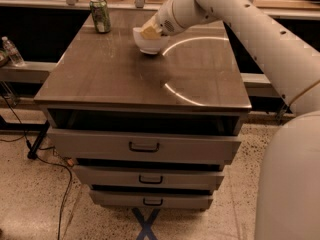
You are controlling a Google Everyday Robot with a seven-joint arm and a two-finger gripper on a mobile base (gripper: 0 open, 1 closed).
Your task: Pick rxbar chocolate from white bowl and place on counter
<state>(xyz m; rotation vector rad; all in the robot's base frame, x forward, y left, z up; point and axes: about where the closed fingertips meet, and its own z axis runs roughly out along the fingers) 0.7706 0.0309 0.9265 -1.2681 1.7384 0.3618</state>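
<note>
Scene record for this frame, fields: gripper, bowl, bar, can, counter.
gripper: at the bowl's opening, arm reaching in from the right
white bowl: tipped up by the gripper, far centre
rxbar chocolate: not visible; the gripper covers the bowl's inside
green can: upright, far left corner, apart from the bowl
counter: top of a three-drawer cabinet
</note>
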